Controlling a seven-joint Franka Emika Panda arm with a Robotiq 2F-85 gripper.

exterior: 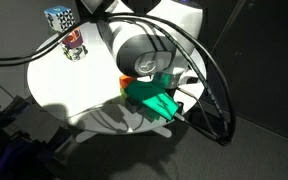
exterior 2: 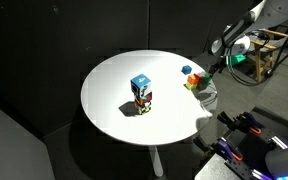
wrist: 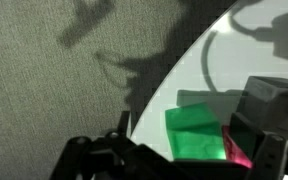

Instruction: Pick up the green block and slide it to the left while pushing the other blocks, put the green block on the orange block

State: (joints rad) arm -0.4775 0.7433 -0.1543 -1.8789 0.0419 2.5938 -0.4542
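In the wrist view the green block [wrist: 195, 132] lies on the white table [wrist: 164, 95] near its rim, between my gripper's dark fingers [wrist: 189, 152]. The gripper is open; a strip of table shows between one finger and the block. A magenta block [wrist: 240, 152] touches the green block's side, and a grey block [wrist: 274, 95] sits behind them. In an exterior view the small blocks form a cluster at the table's edge, with the orange block [exterior 2: 195, 75] and a blue one [exterior 2: 187, 69], and the gripper [exterior 2: 206, 70] is over them. The orange block [exterior: 121, 82] peeks out beside the arm.
A larger multicoloured patterned cube [exterior 2: 141, 84] stands on another object near the table's middle; it also shows in an exterior view [exterior: 57, 18]. The table's rim [exterior: 104, 128] runs close to the blocks, with dark carpet beyond. Cables [exterior: 214, 90] hang by the arm.
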